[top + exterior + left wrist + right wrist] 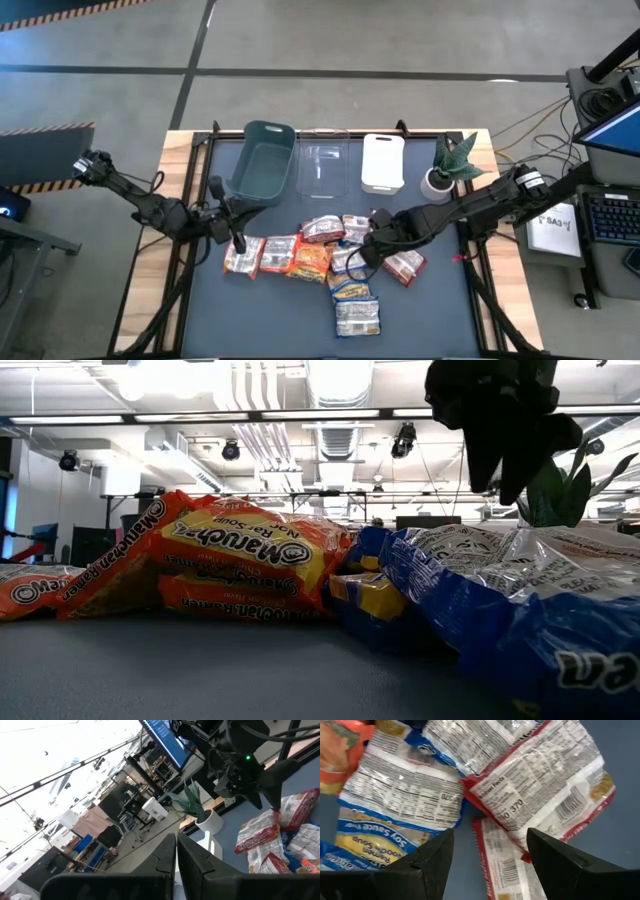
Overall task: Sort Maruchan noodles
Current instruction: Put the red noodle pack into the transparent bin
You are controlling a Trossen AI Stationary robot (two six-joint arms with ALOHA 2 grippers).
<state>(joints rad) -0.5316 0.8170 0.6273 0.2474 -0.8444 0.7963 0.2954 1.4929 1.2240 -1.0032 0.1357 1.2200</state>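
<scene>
Several Maruchan noodle packets (325, 262) lie in a loose, overlapping pile on the dark mat at the table's middle: orange ones (240, 560) on the left, red-and-white ones (540, 780), and blue-and-yellow ones (400, 805) toward the near side. My right gripper (365, 255) hangs open above the pile's right part. In its wrist view its fingers stand either side of a red-and-white packet (505, 860) without touching it. In the low view the right gripper (500, 485) is clear of the packets. My left gripper (238, 238) is shut, near the pile's left end, and holds nothing.
Along the far edge stand a teal bin (262, 160), a clear bin (323, 162) and a white bin (382, 162), with a potted plant (450, 170) to their right. Bare mat lies on the near side (260, 320) and to the right of the pile.
</scene>
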